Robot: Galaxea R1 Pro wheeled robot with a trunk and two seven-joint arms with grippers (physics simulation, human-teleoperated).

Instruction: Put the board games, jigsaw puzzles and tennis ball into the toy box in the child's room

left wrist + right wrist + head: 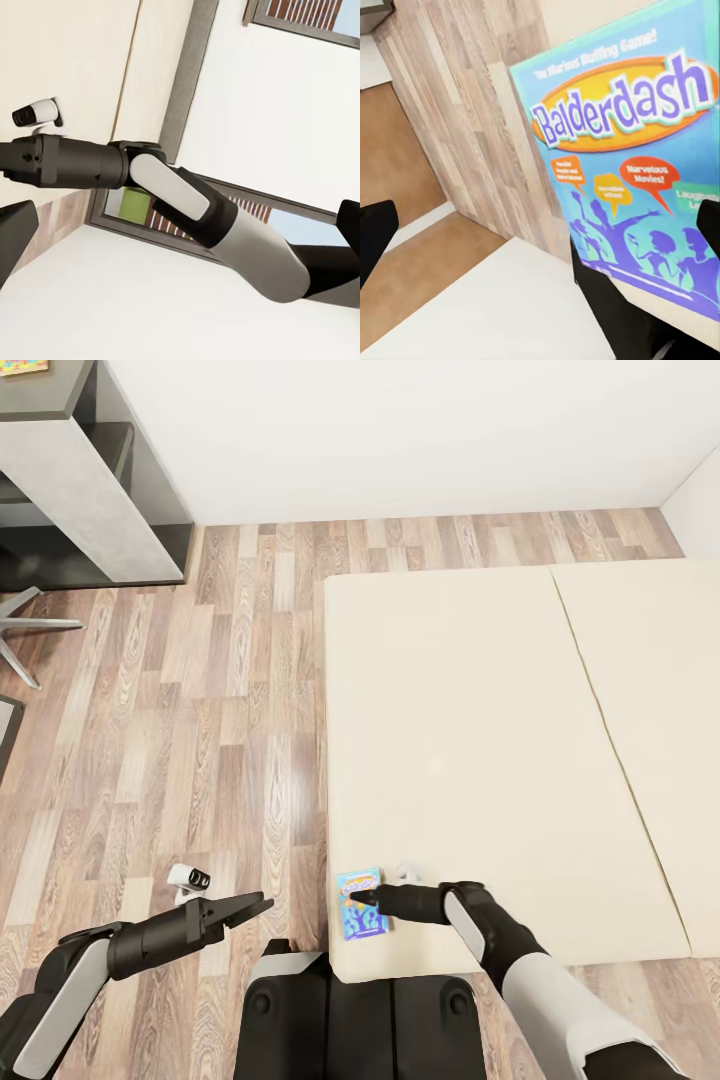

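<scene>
Your right gripper (362, 898) is open over the small blue board game (361, 905) at the bed's (480, 740) near corner; your left gripper (250, 907) hangs wide open above the floor (200, 710).

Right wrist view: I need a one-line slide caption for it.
Close-up of the blue Balderdash board game lying at the beige bed's edge, wood-plank floor beside it.

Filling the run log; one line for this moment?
right gripper at blue board game | bed corner | left gripper free over floor
</scene>
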